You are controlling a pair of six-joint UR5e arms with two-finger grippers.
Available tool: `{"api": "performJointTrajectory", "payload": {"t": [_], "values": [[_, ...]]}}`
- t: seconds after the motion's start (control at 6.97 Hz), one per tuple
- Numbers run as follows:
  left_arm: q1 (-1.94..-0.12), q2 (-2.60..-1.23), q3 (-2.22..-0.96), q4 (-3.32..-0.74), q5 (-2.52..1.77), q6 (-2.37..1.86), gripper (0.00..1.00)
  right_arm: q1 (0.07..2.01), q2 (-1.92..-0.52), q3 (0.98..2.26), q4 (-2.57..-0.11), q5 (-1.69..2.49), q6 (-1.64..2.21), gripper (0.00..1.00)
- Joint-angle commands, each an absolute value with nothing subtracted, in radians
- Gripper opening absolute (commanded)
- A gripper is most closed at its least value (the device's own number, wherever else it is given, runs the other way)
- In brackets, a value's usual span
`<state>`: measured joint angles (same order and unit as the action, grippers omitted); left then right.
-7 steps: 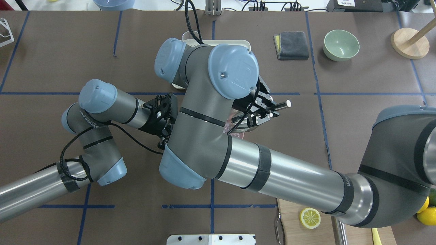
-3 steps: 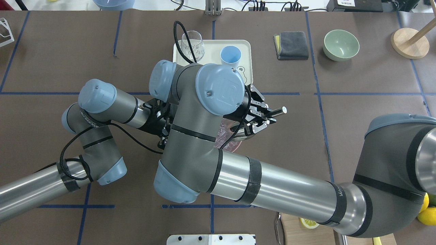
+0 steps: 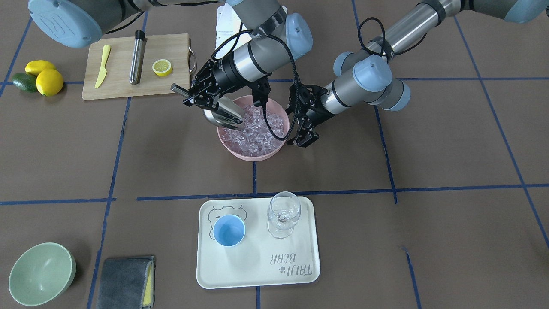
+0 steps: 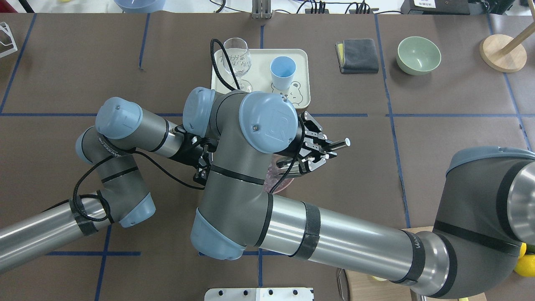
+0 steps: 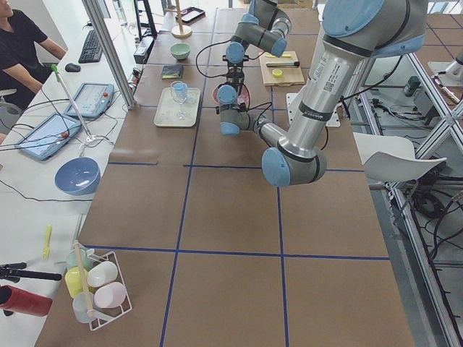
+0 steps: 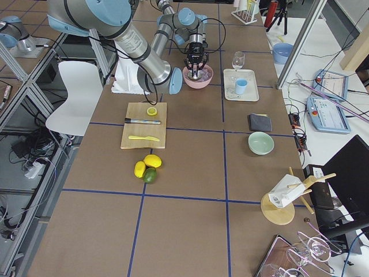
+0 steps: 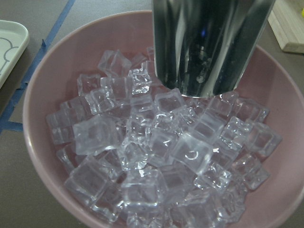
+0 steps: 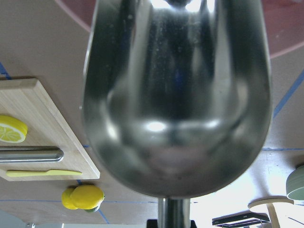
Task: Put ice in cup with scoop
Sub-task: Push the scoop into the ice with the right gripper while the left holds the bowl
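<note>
My right gripper (image 3: 194, 92) is shut on the rod handle of the steel scoop (image 3: 223, 113). The scoop's mouth hangs just above the ice (image 3: 257, 128) at the edge of a pink bowl (image 3: 240, 152). In the left wrist view the scoop (image 7: 209, 42) stands over the clear ice cubes (image 7: 152, 156). In the right wrist view the scoop's trough (image 8: 175, 104) fills the frame. My left gripper (image 3: 297, 122) is open beside the bowl's other edge. The light-blue cup (image 3: 229, 230) stands upright and empty on a cream tray (image 3: 257, 274).
A clear wine glass (image 3: 283, 212) stands beside the cup on the tray. A wooden board (image 3: 124, 88) holds a steel cylinder (image 3: 137, 56), a yellow knife and a lemon half. Lemons (image 3: 43, 79), a green bowl (image 3: 40, 272) and a grey cloth (image 3: 124, 281) lie farther off.
My right arm has drawn back towards the robot, uncovering the tray, the glass and the cup. The scoop moved with it over the pink bowl. The left arm has stayed put.
</note>
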<state>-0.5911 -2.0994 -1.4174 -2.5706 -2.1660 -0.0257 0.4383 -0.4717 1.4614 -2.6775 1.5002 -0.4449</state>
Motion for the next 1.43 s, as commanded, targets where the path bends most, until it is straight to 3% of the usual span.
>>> {"api": "performJointTrajectory", "payload": {"t": [0.0,1.29], "values": [[-0.592,-2.100,-1.419,-2.571,-2.166,-0.025,1.00,0.436,-0.494,1.466,-2.637,1.485,-0.446,0.00],[-0.594,-2.100,-1.414,-2.576,-2.166,-0.025,1.00,0.460,-0.486,1.465,-2.708,1.443,-0.514,0.00]]}}
